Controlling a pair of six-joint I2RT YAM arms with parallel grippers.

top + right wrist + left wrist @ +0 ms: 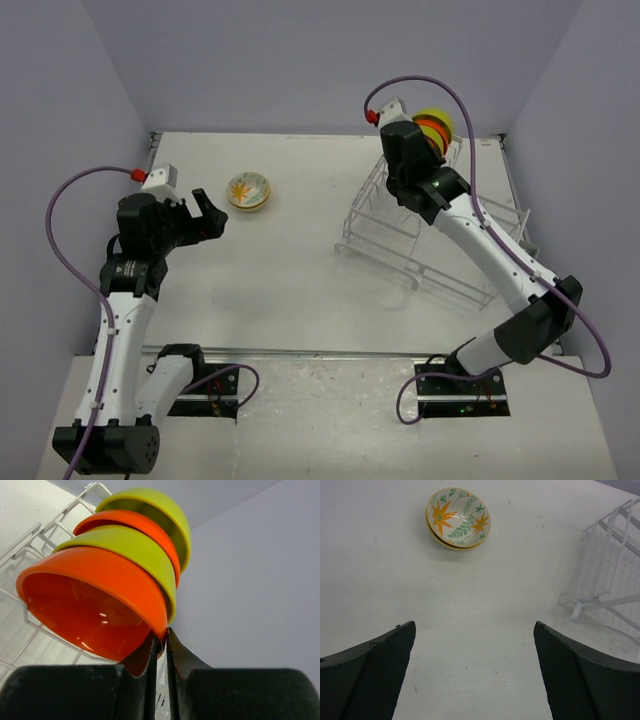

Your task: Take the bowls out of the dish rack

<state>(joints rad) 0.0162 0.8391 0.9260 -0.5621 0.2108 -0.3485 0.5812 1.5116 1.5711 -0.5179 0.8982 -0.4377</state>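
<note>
The right gripper (161, 640) has its jaws closed to a thin slit on the lower rim of the front orange bowl (95, 595), one finger inside the rim and one outside. That bowl stands on edge in the dish rack (45, 535), its hollow facing the wrist camera. Behind it, packed closely in a row, stand a green bowl (125, 545), a second orange bowl (142, 522) and a far green bowl (160, 505). From the top camera the rack sits on the right side of the table (300, 280), with the bowls at its far end.

The left gripper (474, 625) hangs over the left side of the table with its jaws wide apart and nothing between them. Just beyond it, a flowered bowl (458, 518) sits upright in another bowl on the table, well apart from the rack.
</note>
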